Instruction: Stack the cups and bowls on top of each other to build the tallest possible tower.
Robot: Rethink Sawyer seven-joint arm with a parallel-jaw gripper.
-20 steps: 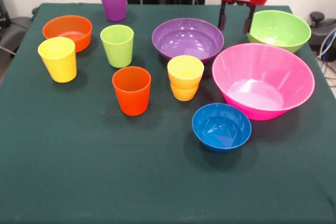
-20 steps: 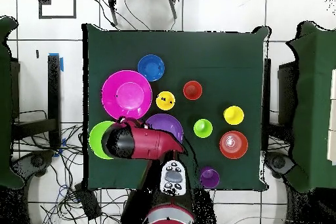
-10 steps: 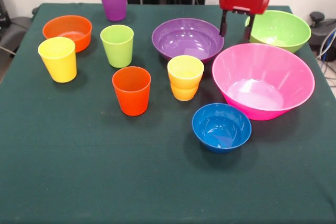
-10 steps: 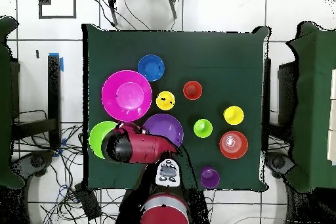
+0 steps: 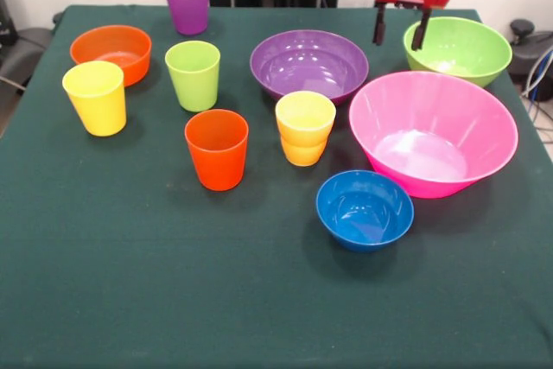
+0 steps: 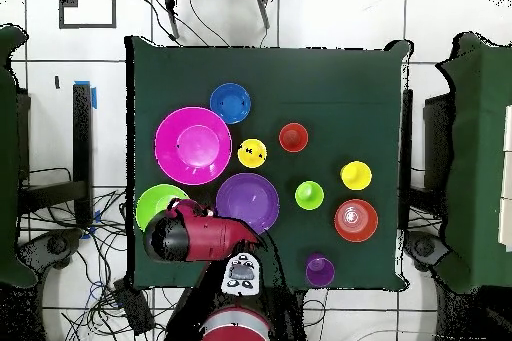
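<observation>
Cups (image 5: 216,148): five, all left of the pink bowl (image 5: 432,131), unstacked; tip risk if I clip a rim.
Bowls: purple (image 5: 308,64) left of pink, blue (image 5: 364,209) in front, green (image 5: 457,49) behind.
My pincer (image 5: 401,28): spread, empty, over green's left rim; descending here could strike that rim and shove it.

Green-clothed table (image 5: 104,300), white tiled floor (image 6: 330,17)

Even, bright room light fell from above, leaving soft glare inside the glossy purple plastic bowl (image 5: 308,64) and faint shadows on the dark green tablecloth (image 5: 173,283), everything sharp.
</observation>
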